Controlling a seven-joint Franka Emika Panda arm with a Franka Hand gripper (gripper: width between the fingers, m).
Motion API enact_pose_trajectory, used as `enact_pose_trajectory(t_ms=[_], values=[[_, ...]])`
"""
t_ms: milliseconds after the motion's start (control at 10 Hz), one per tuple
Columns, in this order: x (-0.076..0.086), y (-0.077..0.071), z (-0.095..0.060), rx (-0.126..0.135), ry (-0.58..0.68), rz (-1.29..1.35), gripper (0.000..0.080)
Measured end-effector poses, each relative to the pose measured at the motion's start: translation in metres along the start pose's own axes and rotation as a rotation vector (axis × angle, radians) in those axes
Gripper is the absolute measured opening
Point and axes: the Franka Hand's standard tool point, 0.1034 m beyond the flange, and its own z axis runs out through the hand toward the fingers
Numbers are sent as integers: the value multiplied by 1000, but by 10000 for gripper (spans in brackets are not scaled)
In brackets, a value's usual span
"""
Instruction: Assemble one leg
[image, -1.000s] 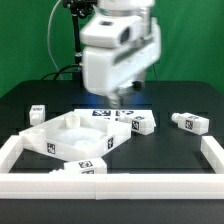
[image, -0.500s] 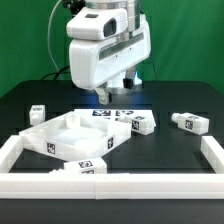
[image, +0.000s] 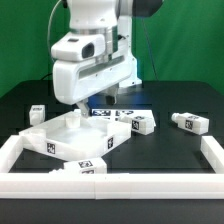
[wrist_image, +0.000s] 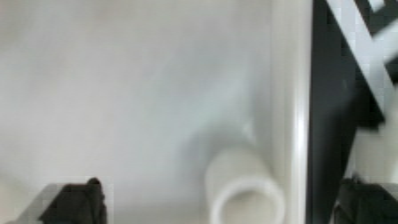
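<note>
Plainly, my gripper (wrist_image: 222, 203) hangs empty with its jaws spread wide over the tabletop (image: 70, 130), a smooth white moulded tray with raised walls and a round socket (wrist_image: 246, 192) just below me. The nearest leg (image: 37, 115), a stubby white plastic block with black-and-white tags, lies outside the tray wall, off toward the exterior view's right of me. Its long axis is too small to read.

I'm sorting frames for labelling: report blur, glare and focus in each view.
Exterior view: the arm, the tabletop and loose legs look fairly sharp; light is even, no strong glare. Wrist view: soft all over; the tabletop washes out to near-featureless white, and a dark fingertip is fuzzy.
</note>
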Motion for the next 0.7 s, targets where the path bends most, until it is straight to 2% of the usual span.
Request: enact_pose_trajectory(t_ms=[300, 500, 600, 700], values=[[-7, -3, 23, 21, -6, 9, 650], [-6, -5, 28, 18, -4, 6, 650], [-6, -5, 28, 19, -4, 6, 521], [-6, -5, 28, 19, -4, 6, 521]])
